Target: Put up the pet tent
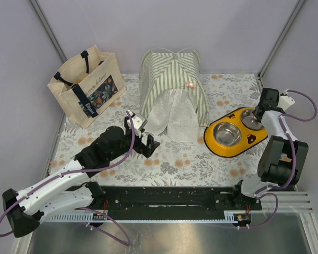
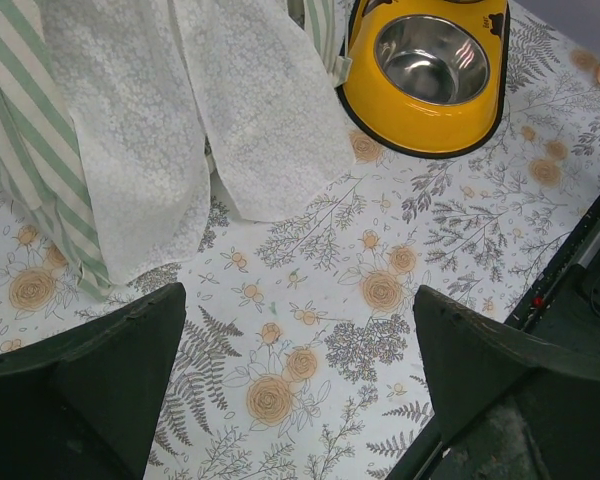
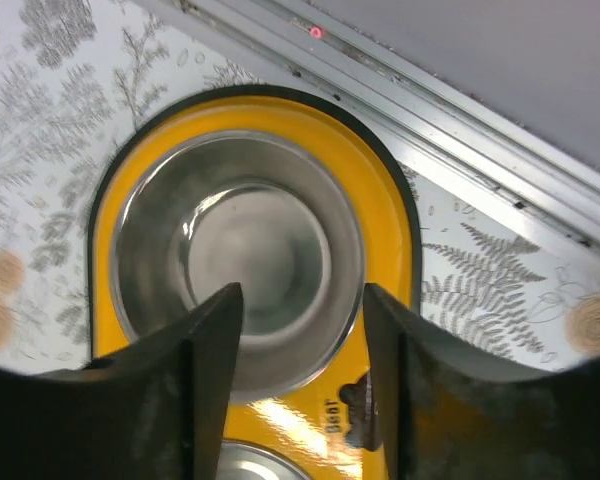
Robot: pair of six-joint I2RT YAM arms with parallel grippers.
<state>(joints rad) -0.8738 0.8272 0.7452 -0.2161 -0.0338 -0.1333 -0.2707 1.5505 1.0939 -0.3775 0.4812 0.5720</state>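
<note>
I see plain lilac-grey walls point(image 1: 228, 32) closing the cell at 9, 12 and 3 o'clock, with slim metal corner posts point(image 1: 45, 24) slanting up at 11 and 1. A white cloth point(image 1: 191, 159) printed with grey ferns and tan roses covers the middle. At 6 o'clock brushed metal point(image 1: 175, 238) shows. The light is soft and even.

1. A beige canvas tote bag point(image 1: 87, 87) with dark handles and a flowered panel is standing upright at the far left of the table.
2. A yellow, black-edged double feeder point(image 1: 249, 142) is lying flat on the right side, well apart from the bag.
3. Two steel bowls are sitting in its wells. The nearer bowl point(image 1: 226, 133) is reflecting light, and the farther bowl point(image 1: 248, 119) is partly hidden.
4. A floral cloth point(image 1: 185, 159) with orange roses and grey ferns is covering the table under both.
5. A metal rail point(image 3: 430, 110) is running along the cloth's edge beside the feeder, and a small red spot point(image 3: 316, 32) is glowing on it.
</note>
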